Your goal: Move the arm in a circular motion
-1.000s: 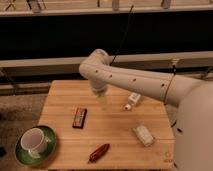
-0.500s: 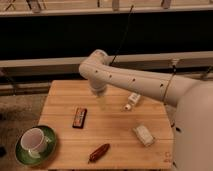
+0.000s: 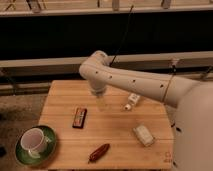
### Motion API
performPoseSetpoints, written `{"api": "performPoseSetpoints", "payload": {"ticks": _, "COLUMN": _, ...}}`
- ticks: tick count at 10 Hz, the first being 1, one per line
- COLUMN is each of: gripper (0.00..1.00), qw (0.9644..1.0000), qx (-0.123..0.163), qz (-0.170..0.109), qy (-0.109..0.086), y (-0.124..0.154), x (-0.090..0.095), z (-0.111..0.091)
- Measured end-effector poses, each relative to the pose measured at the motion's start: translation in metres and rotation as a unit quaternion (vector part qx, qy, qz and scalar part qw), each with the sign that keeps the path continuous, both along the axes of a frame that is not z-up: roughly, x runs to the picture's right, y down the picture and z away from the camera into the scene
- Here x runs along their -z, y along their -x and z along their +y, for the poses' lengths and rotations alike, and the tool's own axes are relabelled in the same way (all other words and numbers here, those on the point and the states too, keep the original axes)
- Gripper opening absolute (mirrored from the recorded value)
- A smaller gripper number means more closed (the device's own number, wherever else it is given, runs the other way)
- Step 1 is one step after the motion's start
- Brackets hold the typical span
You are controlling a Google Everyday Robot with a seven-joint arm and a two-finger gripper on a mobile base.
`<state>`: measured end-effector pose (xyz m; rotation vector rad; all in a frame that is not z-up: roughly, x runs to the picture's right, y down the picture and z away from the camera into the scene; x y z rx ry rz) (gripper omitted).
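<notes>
The arm is a thick glossy white tube with small dark screw dots. It reaches from the lower right to a bulbous elbow above the back of the wooden table. From the elbow a short segment points straight down. The gripper hangs at its end, well above the tabletop between a dark bar and a small bottle, and it holds nothing that I can make out.
On the table lie a dark rectangular bar, a small white bottle on its side, a white packet and a reddish-brown oblong item. A white cup on a green saucer sits at the front left corner. Dark railings run behind.
The arm holds almost the same pose in all three frames, with at most a slight shift of the elbow. Nothing on the table has moved.
</notes>
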<state>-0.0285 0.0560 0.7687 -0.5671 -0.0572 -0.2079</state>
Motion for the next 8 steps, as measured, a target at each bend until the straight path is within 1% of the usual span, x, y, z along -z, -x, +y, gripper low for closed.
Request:
{"api": "performPoseSetpoints", "payload": {"ticks": 2, "gripper": 0.80, "qw": 0.9999, "qx": -0.011, "qz": 0.003, "qy": 0.001, "y": 0.000, "x": 0.001, "z": 0.004}}
{"api": "performPoseSetpoints", "payload": {"ticks": 3, "gripper": 0.80, "qw": 0.9997, "qx": -0.025, "qz": 0.009, "qy": 0.002, "y": -0.009, "x": 0.003, "z": 0.007}}
{"api": "performPoseSetpoints", "payload": {"ticks": 4, "gripper": 0.80, "qw": 0.9996, "qx": -0.028, "qz": 0.011, "qy": 0.002, "y": -0.013, "x": 0.003, "z": 0.008}}
{"api": "performPoseSetpoints", "payload": {"ticks": 6, "gripper": 0.80, "qw": 0.9994, "qx": -0.034, "qz": 0.008, "qy": 0.004, "y": -0.008, "x": 0.002, "z": 0.008}}
{"api": "performPoseSetpoints", "payload": {"ticks": 8, "gripper": 0.80, "qw": 0.9987, "qx": -0.048, "qz": 0.015, "qy": 0.006, "y": -0.018, "x": 0.007, "z": 0.017}}
